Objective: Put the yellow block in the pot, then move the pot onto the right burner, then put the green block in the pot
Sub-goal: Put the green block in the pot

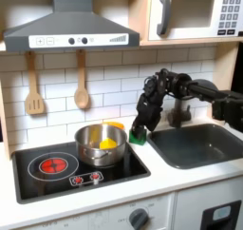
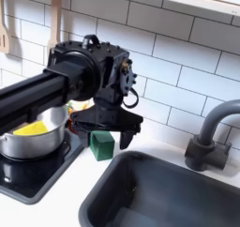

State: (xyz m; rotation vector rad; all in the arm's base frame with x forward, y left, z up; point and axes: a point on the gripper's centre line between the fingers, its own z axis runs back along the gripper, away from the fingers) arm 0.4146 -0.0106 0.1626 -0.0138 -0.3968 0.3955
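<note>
The steel pot [image 1: 99, 145] stands on the stove's burner on the first exterior view's right, with the yellow block [image 1: 110, 142] lying inside it. In the second exterior view the pot [image 2: 28, 143] and the yellow block [image 2: 32, 128] sit at the left edge. The green block [image 1: 139, 137] rests on the counter between the stove and the sink, just off the pot's right side. My gripper [image 1: 140, 131] hangs over the green block [image 2: 101, 145], open, with one black finger [image 2: 126, 134] on each side of it. I cannot tell whether the fingers touch it.
A red-ringed burner [image 1: 53, 163] lies free on the first exterior view's left. The dark sink [image 1: 195, 143] opens right of the block, with a grey faucet [image 2: 208, 137] behind it. Wooden utensils [image 1: 34, 91] hang on the tiled wall, under a hood [image 1: 68, 29].
</note>
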